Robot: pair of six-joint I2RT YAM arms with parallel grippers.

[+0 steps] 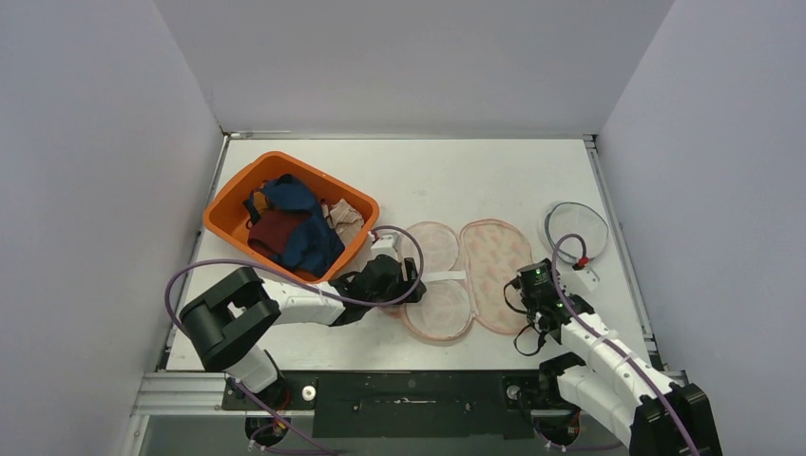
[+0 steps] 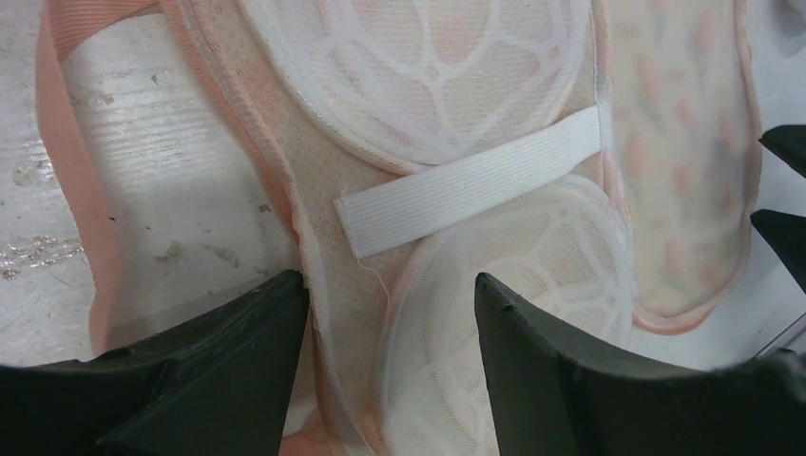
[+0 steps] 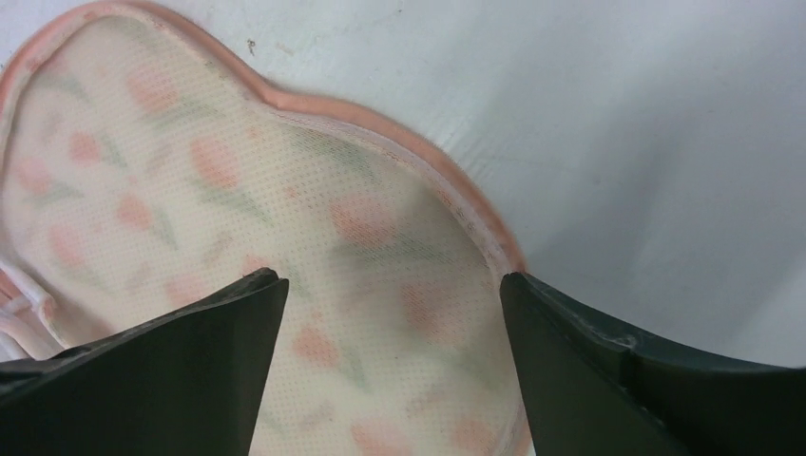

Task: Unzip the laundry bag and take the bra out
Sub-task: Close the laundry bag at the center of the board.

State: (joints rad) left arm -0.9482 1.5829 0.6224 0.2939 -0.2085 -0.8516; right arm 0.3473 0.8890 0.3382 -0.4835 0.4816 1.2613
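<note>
Top external view: laundry bag [image 1: 494, 271] lies unzipped mid-table [image 1: 494, 176], spread flat like a clamshell. Two peanut-shaped halves sit side by side, pink-trimmed. Right half is floral mesh; left half shows white ribbed cups crossed by a white strap [image 2: 466, 190]. Each half's long axis runs from the near edge toward the back wall. Left gripper [image 2: 390, 285] sits at the left half's outer edge, jaws partly apart, rim between them, not pinched. Right gripper [image 3: 394, 280] is over the right half, jaws wide, holding nothing. Can't pick out the bra.
</note>
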